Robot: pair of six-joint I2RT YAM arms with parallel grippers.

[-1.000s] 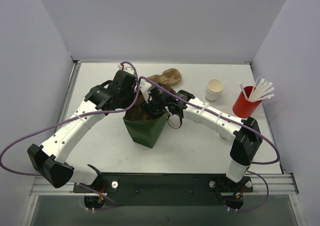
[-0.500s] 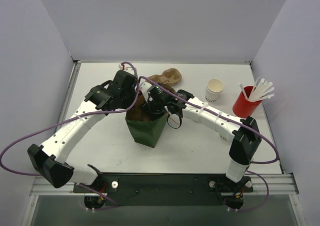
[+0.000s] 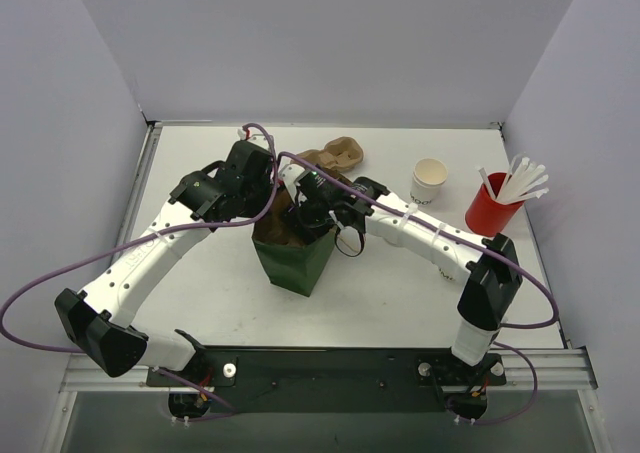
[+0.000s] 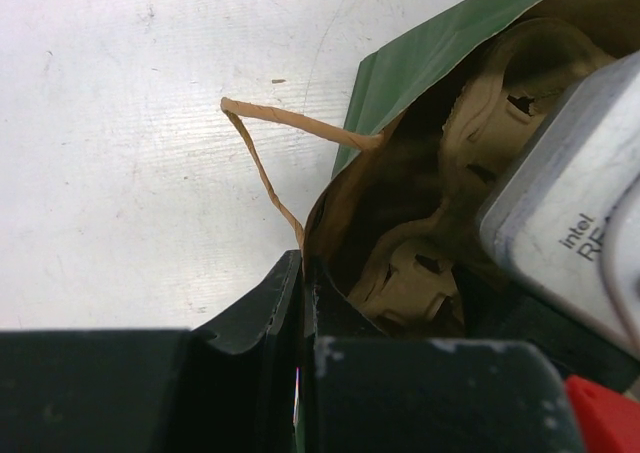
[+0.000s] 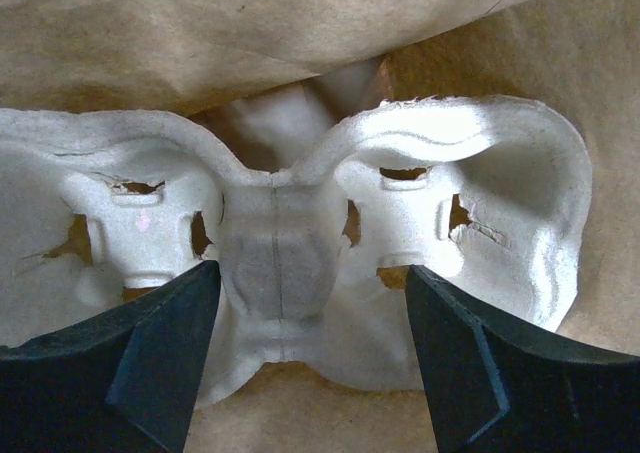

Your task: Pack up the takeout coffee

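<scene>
**A:** How do things stand at the green paper bag (image 3: 292, 261)?

**B:** The left claw (image 4: 303, 275) is pinched together on the bag's rim just below the twisted handle (image 4: 290, 121), holding the mouth wide. The right claw (image 5: 310, 273) is down inside the bag with its fingers apart. They stand either side of the middle ridge of the pulp cup carrier (image 5: 480, 183) and grip nothing.

**A:** And the takeout coffee?

**B:** I can't find the lidded cup in any view. The carrier pockets that show are empty. Out on the worktop (image 3: 200, 163) I see only the open white cup (image 3: 430, 180) with a tan inside, another white cup partly hidden under the right arm, the red cup of straws (image 3: 488, 213) and a second carrier (image 3: 340, 153) behind the bag.

**A:** So what's the step?

**B:** I'd say it's getting the right claw out cleanly. Lift it straight up with the fingers wide so no pad hooks a pocket's torn edge and tips the carrier. The left claw shouldn't let go, or the paper wall may fold in. The carrier should sit flat before any cup goes down.
</scene>
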